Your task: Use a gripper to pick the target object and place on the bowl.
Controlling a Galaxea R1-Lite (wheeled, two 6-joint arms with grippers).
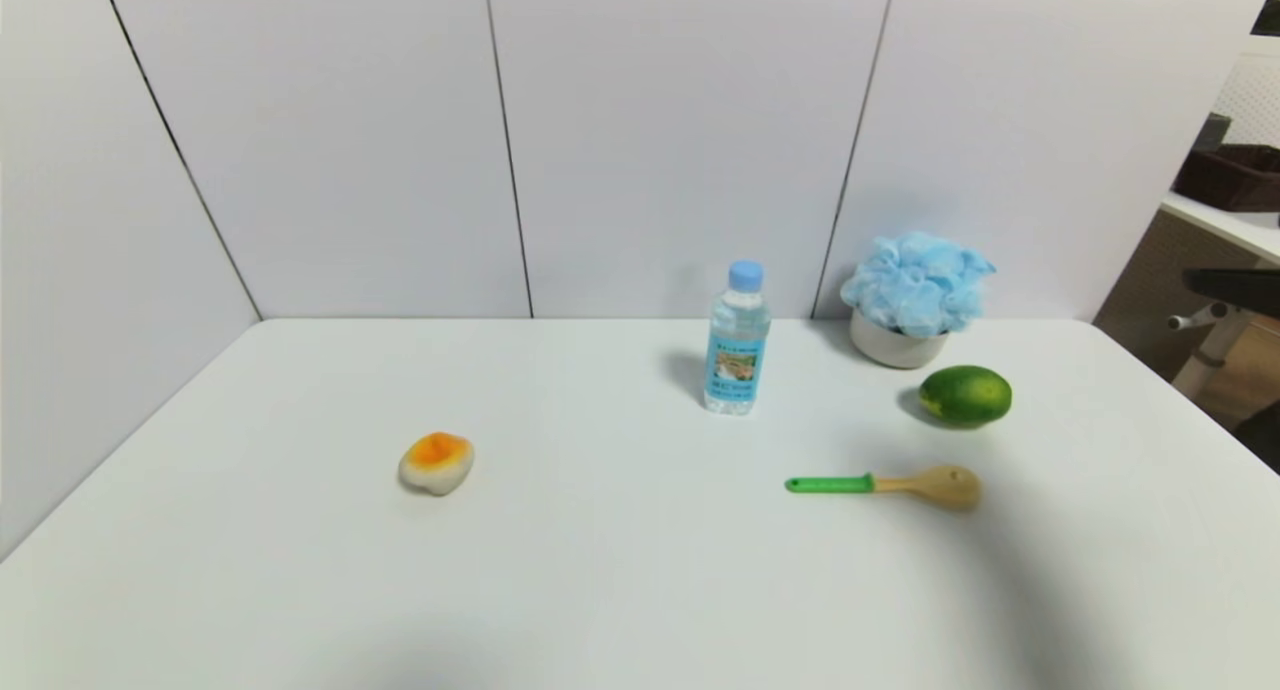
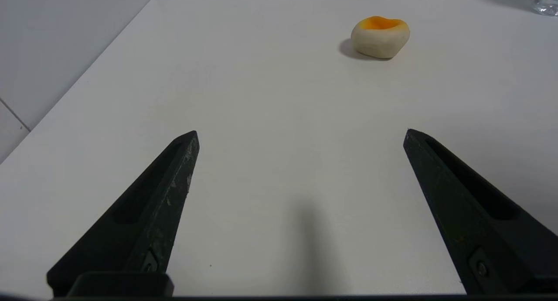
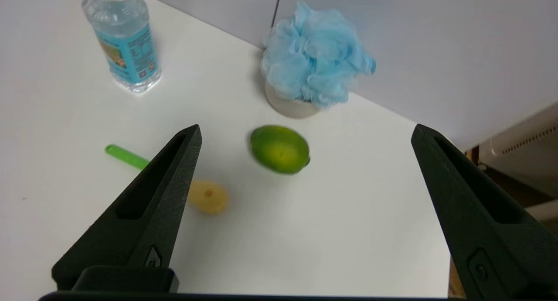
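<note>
The light-blue mesh bath pouf (image 1: 918,282) sits on top of the small off-white bowl (image 1: 893,348) at the far right of the white table, near the back wall. Both also show in the right wrist view: the pouf (image 3: 314,53) on the bowl (image 3: 290,107). My right gripper (image 3: 305,133) is open and empty, above the table's near right part, well short of the bowl. My left gripper (image 2: 301,133) is open and empty, low over the table's left front. Only my right arm shows in the head view.
A blue-capped clear water bottle (image 1: 738,340) stands at the back middle. A green fruit (image 1: 965,396) lies in front of the bowl. A wooden spoon with a green handle (image 1: 885,485) lies nearer. A white-and-orange egg-like toy (image 1: 436,462) lies left. The table's right edge is close.
</note>
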